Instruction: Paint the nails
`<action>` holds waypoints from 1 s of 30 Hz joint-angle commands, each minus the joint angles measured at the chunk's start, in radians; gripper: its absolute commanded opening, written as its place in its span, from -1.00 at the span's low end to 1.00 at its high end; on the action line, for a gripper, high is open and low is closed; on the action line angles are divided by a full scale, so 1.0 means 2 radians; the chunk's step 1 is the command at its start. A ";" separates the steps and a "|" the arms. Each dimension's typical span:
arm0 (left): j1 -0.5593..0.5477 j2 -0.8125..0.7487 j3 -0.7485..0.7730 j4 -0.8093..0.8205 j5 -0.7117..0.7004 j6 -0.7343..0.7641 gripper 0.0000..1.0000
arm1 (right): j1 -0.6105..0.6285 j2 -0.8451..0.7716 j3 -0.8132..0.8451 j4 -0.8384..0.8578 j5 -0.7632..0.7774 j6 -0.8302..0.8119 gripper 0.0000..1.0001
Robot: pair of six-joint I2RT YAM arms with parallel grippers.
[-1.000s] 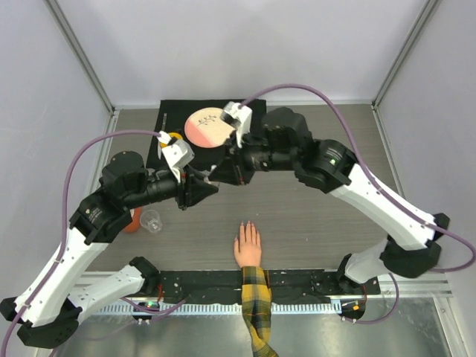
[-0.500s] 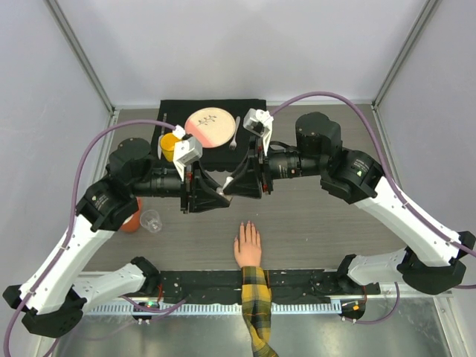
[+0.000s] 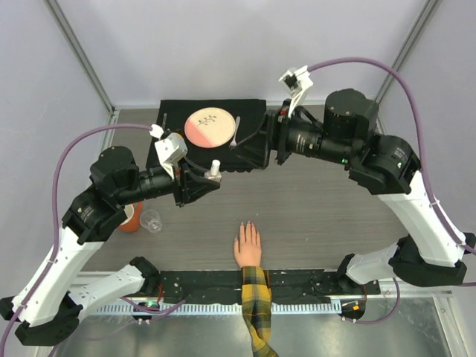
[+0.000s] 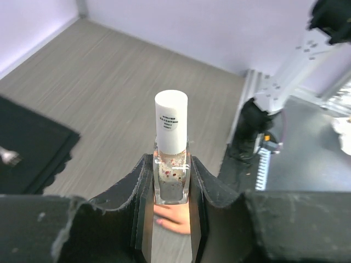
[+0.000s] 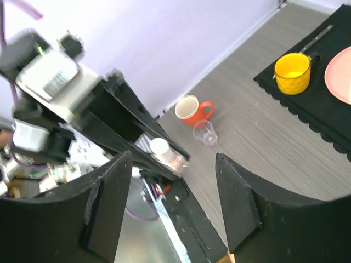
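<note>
A flesh-coloured hand (image 3: 248, 245) in a yellow-and-black plaid sleeve lies flat near the table's front edge, fingers pointing toward the back of the table. Its nails (image 3: 245, 225) are tiny and pinkish. Above and left of it, my left gripper (image 3: 209, 178) is shut on a small clear bottle (image 3: 214, 170) with its white cap on. In the left wrist view the bottle (image 4: 171, 150) stands upright in my gripper (image 4: 171, 163), and the hand (image 4: 174, 216) shows below it. My right gripper (image 3: 256, 147) hangs open over the black mat's right end, apart from the bottle (image 5: 167, 152).
A black mat (image 3: 169, 123) at the back holds a pink plate (image 3: 209, 126), a fork (image 3: 236, 132) and a yellow cup (image 5: 292, 72). An orange mug (image 3: 132, 218) and a clear plastic cup (image 3: 151, 220) stand at the left.
My right gripper has opened and pulled back up and to the right, away from the bottle's cap. The left gripper keeps the bottle and has risen slightly.
</note>
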 commanded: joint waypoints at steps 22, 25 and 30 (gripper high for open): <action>0.003 0.011 -0.002 -0.019 -0.081 0.043 -1.00 | 0.040 0.151 0.145 -0.112 0.069 0.033 -0.33; 0.003 0.012 0.000 -0.020 -0.066 0.044 -1.00 | 0.040 0.150 0.138 -0.109 0.051 0.026 -0.42; 0.003 0.018 0.017 -0.031 -0.037 0.041 -0.99 | 0.034 0.142 0.119 -0.109 0.020 0.004 -0.51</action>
